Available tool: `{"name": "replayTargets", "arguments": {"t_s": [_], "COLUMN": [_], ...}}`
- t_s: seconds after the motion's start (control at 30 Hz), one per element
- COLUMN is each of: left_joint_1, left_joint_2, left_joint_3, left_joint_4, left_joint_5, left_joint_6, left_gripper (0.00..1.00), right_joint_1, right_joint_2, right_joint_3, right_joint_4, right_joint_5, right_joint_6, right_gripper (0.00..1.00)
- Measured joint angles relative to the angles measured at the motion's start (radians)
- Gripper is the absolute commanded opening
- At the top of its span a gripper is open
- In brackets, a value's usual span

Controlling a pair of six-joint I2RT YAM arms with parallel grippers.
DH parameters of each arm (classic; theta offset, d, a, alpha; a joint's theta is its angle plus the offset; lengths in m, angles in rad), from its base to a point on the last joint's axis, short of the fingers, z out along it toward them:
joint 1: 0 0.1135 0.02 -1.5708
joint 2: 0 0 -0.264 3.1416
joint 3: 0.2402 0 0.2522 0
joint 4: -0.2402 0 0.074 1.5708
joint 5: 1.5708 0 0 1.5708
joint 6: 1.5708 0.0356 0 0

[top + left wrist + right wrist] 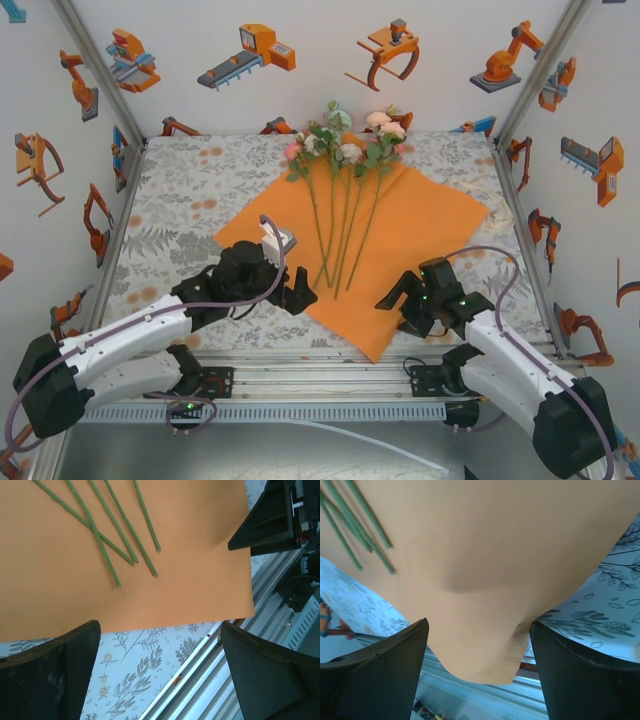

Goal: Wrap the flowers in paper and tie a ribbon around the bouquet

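**Left side.** The left gripper (300, 297) hangs over the left-near edge of the paper (430, 215). It is released, with the jaws wide apart and nothing between them. In its wrist view the paper edge runs across just beyond the fingertips, with bare tablecloth (180, 190) under them. From here I would go down on that edge and not further in, so that one finger can slide under the sheet.

**Centre.** The flowers (348, 152) lie along the middle of the paper. Their blooms reach past the far corner and the stems (95, 530) fan toward the near corner, loose and crossing one another. The paper lies flat and unfolded, so I judge that wrapping has barely begun. The stems should be kept gathered when I fold. A flap pulled across quickly is likely to roll them apart.

**Right side.** The right gripper (398, 298) sits at the near corner of the paper. In its wrist view the jaws stand apart and the corner lies between them, bulging slightly upward. I see no pinch on the sheet, so I call this gripper released as well. To do this step well I would:
- close on the corner only once it sits squarely between the pads;
- lift it low and carry it across the stems toward the left;
- hold the opposite edge down with the left gripper so the sheet does not drag the flowers.
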Motion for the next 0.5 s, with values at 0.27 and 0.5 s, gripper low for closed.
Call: {"name": "replayTargets", "arguments": {"t_s": [0.27,0.5], "left_joint_1": [-0.115,-0.235], "left_joint_2": [0.04,0.188], "left_joint_3": [-0.019,-0.088], "left_joint_4": [0.059,0.182], "left_joint_5": [0.039,-0.002], "left_joint_6": [0.12,0.363], "left_gripper": [0.97,0.97], "right_joint_1": [0.001,0.001], "right_joint_2": [-0.035,0.005], "right_joint_3": [0.009,0.063], "right_joint_4": [0.033,0.063], "right_joint_5": [-0.034,-0.04], "right_joint_6": [0.06,0.076], "right_gripper": [0.72,0.65]}}
